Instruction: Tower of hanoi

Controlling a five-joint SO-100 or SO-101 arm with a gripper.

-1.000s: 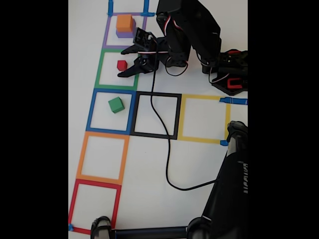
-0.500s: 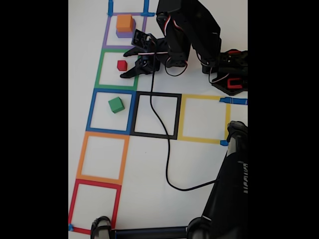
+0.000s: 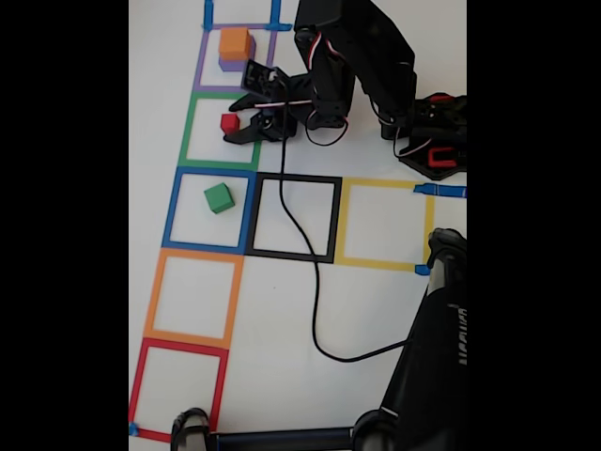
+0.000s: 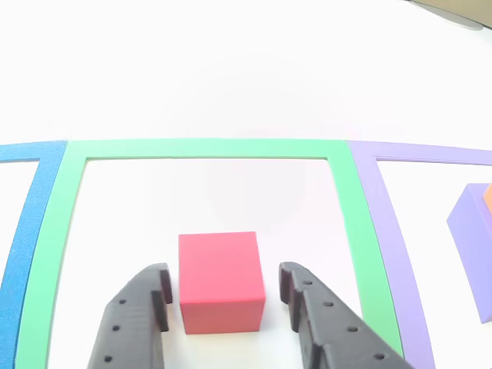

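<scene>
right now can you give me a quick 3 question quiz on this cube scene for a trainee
1. True or false: the gripper is shut on the red cube.
2. Which taped square holds the green cube? A green, B blue, C black.
3. Fill in: the orange cube sits on top of the ____ cube.

Key
1. False; the jaws stand open, one on each side of the cube, gaps showing.
2. B, the blue taped square.
3. Purple.

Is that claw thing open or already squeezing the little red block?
Open. The gripper has its fingers either side of the red cube, with white gaps showing between each finger and the cube.
</scene>
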